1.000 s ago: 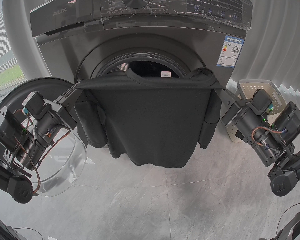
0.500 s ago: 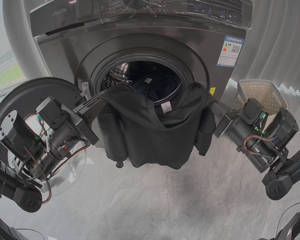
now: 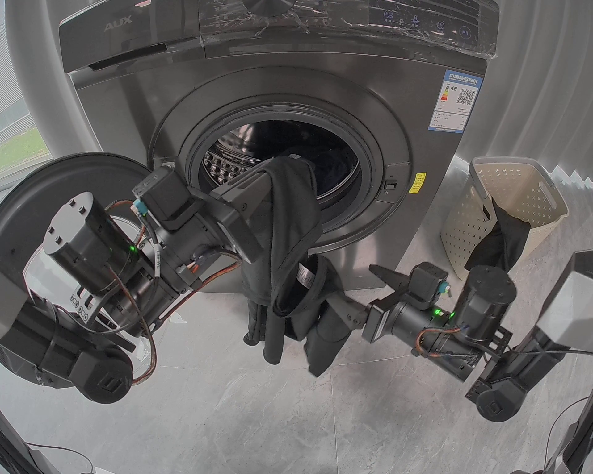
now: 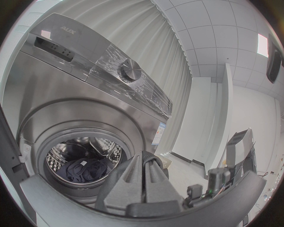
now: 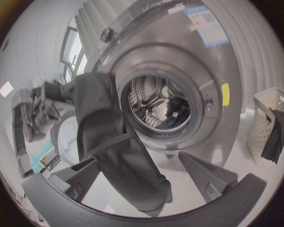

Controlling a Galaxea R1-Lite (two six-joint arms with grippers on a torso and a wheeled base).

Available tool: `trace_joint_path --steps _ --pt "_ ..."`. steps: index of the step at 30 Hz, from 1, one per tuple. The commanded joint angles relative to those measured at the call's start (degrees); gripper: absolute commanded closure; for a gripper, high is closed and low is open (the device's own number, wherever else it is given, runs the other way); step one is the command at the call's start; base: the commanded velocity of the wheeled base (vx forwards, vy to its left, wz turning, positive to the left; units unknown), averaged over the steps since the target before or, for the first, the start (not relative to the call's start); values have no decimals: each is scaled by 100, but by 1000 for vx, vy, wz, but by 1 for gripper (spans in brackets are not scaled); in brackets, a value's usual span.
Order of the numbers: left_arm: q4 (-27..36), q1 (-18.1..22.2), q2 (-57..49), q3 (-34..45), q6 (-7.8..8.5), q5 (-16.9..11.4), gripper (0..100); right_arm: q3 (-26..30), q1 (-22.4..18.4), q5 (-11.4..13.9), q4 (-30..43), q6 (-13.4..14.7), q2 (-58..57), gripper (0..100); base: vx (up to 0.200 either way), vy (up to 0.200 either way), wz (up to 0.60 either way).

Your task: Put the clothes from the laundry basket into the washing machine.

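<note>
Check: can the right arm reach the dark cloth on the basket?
Probably not directly: the right gripper is open, but the black shirt drapes over one finger, and it points away from the dark cloth on the basket.

**A laundry corner set up in an office-like test room**

A front-loading washing machine (image 3: 278, 80) stands before me, with protective film (image 3: 321, 21) wrinkled over its control panel. A perforated plastic laundry basket (image 3: 463, 228) sits beside it on a floor (image 3: 395, 419) of large grey marble-look tiles. White pleated curtains (image 3: 543, 80) cover the walls. Overhead is a grid ceiling (image 4: 224, 32) of square panels with a flat light panel (image 4: 262, 44), as in an office or lab.
</note>
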Motion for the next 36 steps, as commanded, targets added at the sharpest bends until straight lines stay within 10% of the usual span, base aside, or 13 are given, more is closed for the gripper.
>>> trace_joint_path --steps 1,36 --pt "-21 -216 137 -138 -2 7 100 -127 59 22 6 -29 855 0 0 0 0" --pt "-109 -409 -65 -67 24 -54 100 -2289 -345 4 -3 -90 2402 0 0 0 0"
